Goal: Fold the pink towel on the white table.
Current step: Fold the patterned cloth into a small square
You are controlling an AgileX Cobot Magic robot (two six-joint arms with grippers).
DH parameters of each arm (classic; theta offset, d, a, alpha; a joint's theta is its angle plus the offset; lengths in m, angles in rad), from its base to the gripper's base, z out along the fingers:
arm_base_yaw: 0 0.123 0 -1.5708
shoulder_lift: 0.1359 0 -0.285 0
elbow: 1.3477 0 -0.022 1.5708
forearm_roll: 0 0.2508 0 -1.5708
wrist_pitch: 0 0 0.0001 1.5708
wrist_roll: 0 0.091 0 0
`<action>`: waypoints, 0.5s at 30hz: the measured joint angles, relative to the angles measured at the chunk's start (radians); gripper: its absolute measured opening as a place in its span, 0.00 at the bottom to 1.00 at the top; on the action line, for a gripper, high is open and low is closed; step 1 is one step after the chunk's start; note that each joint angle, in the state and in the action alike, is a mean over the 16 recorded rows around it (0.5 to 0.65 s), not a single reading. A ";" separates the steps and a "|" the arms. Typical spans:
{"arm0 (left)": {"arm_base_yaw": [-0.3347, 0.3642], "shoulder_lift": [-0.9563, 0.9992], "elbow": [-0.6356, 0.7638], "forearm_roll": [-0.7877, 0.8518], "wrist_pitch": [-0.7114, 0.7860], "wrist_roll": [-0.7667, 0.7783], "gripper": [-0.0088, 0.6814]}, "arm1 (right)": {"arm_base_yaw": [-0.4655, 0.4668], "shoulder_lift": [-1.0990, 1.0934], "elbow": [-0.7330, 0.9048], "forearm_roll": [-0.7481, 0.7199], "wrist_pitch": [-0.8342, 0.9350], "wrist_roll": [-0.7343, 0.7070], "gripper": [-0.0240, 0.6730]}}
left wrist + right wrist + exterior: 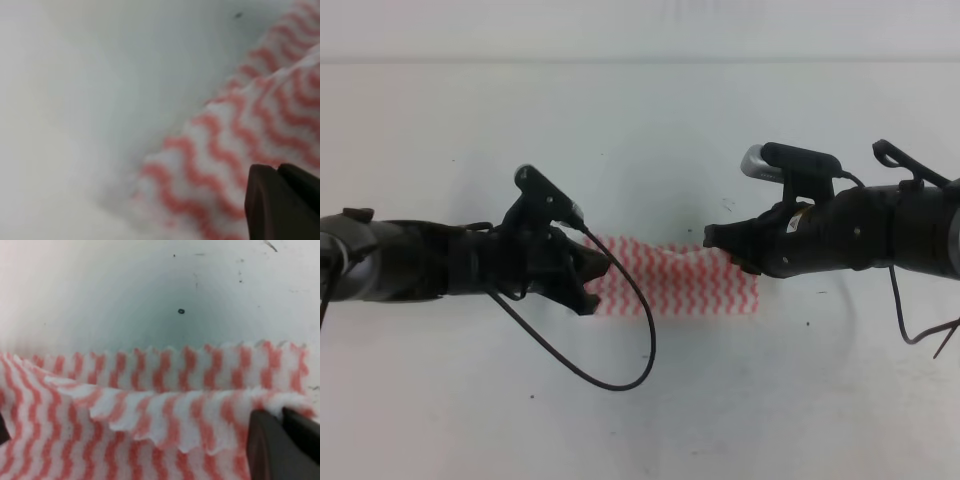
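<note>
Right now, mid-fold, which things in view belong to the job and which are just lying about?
Part of the job:
- pink towel, partly folded over itself
- white table under it
- left gripper at the towel's left end
- right gripper at its right end

Just lying about:
- nothing loose; only a black cable trailing from the left arm across the table

2 matte black arms, looping black cable (620, 370), silver-capped wrist camera (765, 163)
</note>
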 joint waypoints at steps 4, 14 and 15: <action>-0.009 0.000 0.000 0.000 0.027 -0.013 0.01 | 0.000 0.000 0.000 0.000 0.000 0.000 0.01; -0.052 0.003 -0.016 0.003 0.040 -0.022 0.01 | 0.000 0.000 0.000 0.000 0.000 0.000 0.01; -0.057 0.003 -0.019 0.003 0.037 -0.021 0.01 | 0.000 0.000 0.000 0.000 0.000 0.000 0.01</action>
